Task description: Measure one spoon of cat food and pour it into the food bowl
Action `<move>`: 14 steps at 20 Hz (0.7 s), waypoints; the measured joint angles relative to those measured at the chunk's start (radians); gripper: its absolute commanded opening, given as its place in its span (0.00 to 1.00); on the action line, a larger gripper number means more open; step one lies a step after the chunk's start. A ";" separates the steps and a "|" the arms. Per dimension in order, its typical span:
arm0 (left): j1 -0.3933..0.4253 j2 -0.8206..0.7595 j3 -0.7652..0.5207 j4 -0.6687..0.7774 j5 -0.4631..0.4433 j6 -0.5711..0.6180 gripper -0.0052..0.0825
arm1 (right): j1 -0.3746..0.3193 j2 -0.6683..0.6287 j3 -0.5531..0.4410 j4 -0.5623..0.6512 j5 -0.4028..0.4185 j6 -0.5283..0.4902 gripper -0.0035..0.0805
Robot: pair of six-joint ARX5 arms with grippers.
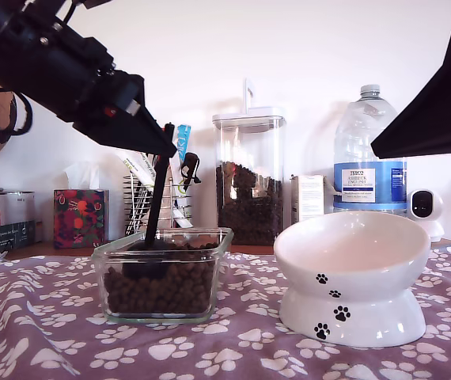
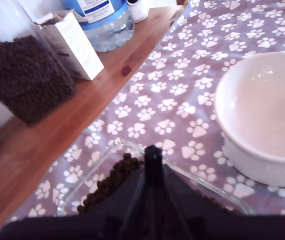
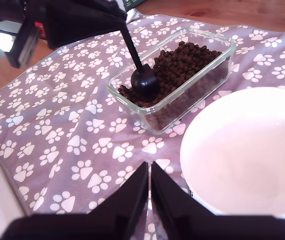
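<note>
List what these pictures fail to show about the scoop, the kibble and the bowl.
- Scoop contents: its cup sits in the kibble, opening unseen in the second wrist view; the dish wall hides it in the exterior view.
- Scoop cup: my first gripper blocks it in the first wrist view.
- Bowl bottom: its rim hides it in the exterior view.

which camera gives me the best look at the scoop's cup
The second wrist view: the spoon's round cup sits in plain sight on the kibble. The exterior view shows only its handle clearly, the cup blurred behind the glass dish. The first wrist view shows just the handle's end.
</note>
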 measured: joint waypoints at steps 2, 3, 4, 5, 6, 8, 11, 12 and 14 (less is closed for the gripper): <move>0.001 -0.018 0.010 -0.058 0.000 0.000 0.04 | 0.000 0.000 0.000 0.000 0.000 0.000 0.05; 0.001 -0.033 0.012 -0.091 -0.001 -0.004 0.04 | 0.000 0.000 0.000 0.000 0.000 0.000 0.05; 0.004 -0.050 0.014 -0.129 -0.004 -0.013 0.04 | 0.000 0.000 0.000 0.000 0.000 0.000 0.05; 0.005 -0.069 0.015 -0.167 -0.006 -0.026 0.04 | 0.000 0.000 0.000 0.000 0.000 0.000 0.05; 0.008 -0.085 0.015 -0.207 -0.007 -0.031 0.04 | 0.000 0.000 0.000 0.000 0.000 0.000 0.05; 0.013 -0.106 0.022 -0.284 0.002 -0.042 0.04 | 0.000 0.000 0.000 0.000 0.000 0.000 0.05; 0.016 -0.107 0.037 -0.335 0.035 -0.071 0.04 | 0.000 0.000 0.000 0.000 0.000 0.000 0.05; 0.018 -0.107 0.039 -0.344 0.045 -0.087 0.04 | 0.000 0.000 0.000 0.000 0.000 0.000 0.05; 0.019 -0.106 0.045 -0.383 0.061 -0.115 0.04 | 0.000 0.000 0.000 0.000 0.000 0.000 0.05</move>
